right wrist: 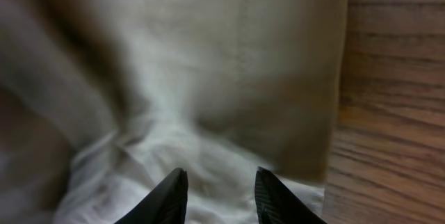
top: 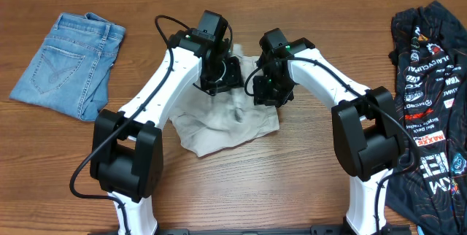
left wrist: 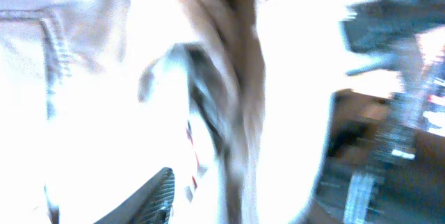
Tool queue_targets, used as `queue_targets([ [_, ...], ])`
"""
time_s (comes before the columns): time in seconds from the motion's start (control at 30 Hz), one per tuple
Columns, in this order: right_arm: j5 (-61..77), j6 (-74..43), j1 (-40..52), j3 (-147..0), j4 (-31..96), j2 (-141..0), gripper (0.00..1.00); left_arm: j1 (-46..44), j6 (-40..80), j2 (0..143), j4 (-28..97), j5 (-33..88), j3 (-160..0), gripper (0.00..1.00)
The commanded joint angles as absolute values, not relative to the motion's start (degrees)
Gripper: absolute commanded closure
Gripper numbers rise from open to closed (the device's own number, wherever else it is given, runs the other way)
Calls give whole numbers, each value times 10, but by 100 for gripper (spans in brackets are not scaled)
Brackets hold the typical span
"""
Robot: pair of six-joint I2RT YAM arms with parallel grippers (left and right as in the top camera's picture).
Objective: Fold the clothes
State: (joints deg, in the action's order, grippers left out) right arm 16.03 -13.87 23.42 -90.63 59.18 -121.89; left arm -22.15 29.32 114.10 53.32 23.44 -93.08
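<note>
A: Your right gripper [right wrist: 221, 195] has its fingers [right wrist: 174, 197] part open, and pale cloth lies loose beyond the tips. It is over the beige shorts [top: 219, 125], not pinching them. Creases in the cloth run up and away from the fingers.

B: Your left gripper [top: 220, 74] is another matter. Its wrist view is washed out and blurred: you get a seam of light fabric and one dark finger low in the frame, no more. Whether it grips or stands apart, I cannot tell.

A: From above, you can see both grippers down over the far half of the shorts, near each other, the left one at the upper edge and the right one just beside it towards the right edge.

B: The shorts lie crumpled in the middle of the wooden table [top: 292, 184], between your two arms. On the right wrist view their hemmed edge ends against bare wood.

A: Further out, you have the denim shorts [top: 69, 63] lying folded at the far left, and the black jersey [top: 430, 82] spread along the right edge. Both are well apart from the grippers.
</note>
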Motion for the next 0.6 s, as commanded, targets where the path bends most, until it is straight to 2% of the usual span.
queue_targets([
  [0.0,154,-137,235,-903,591,-1215,64,-213,264,1130,525,354,-966,52],
  [0.13,144,-137,234,-905,593,-1215,59,-187,222,1112,559,313,-1013,51],
  [0.33,41,-170,203,-952,638,-1160,55,-123,223,1090,589,138,-1036,51],
  [0.4,49,-169,189,-974,644,-1124,55,-106,223,1095,586,101,-1036,45],
  [0.57,146,-83,185,-1006,646,-1044,55,-82,220,1123,554,46,-1036,40],
])
